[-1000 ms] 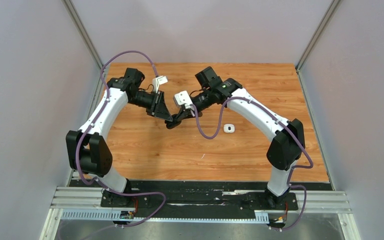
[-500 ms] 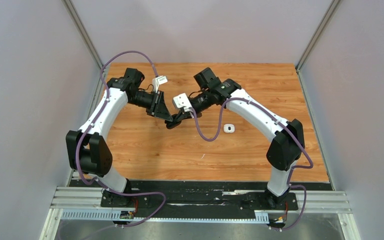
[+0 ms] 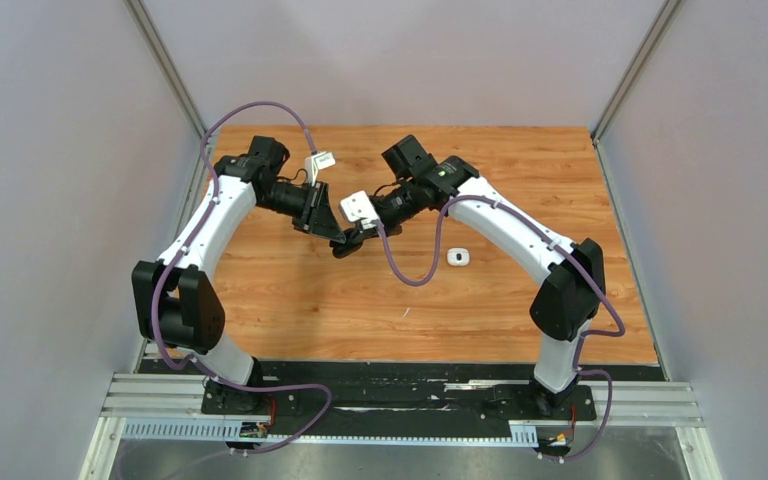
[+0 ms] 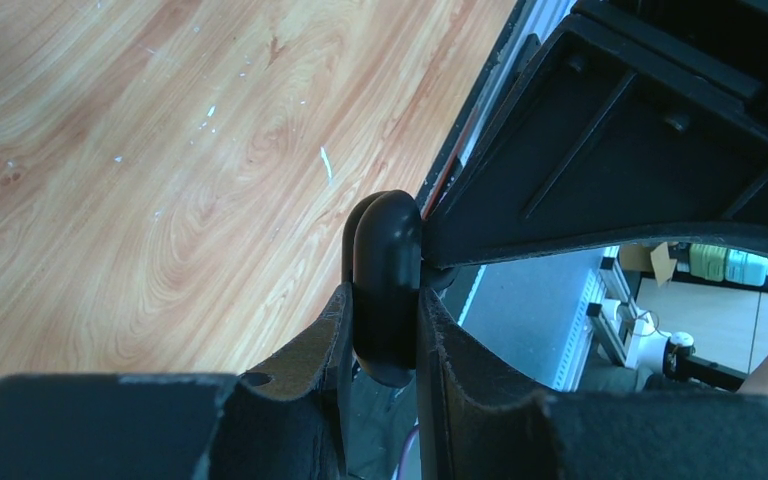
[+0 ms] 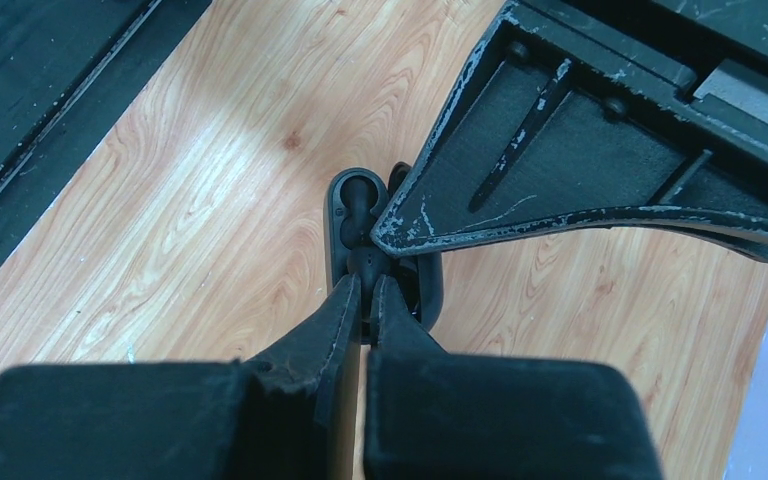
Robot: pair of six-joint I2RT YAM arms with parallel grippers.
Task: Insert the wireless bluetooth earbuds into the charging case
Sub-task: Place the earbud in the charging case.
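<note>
Left gripper (image 4: 385, 305) clamped the black charging case (image 4: 385, 240) by its sides above the table (image 3: 290, 300), toward the far edge; right gripper (image 5: 366, 287) pinched a black earbud (image 5: 365, 262) at its open well. Tiny, light and glossy, the bud would probably slip unless nipped squarely.
</note>
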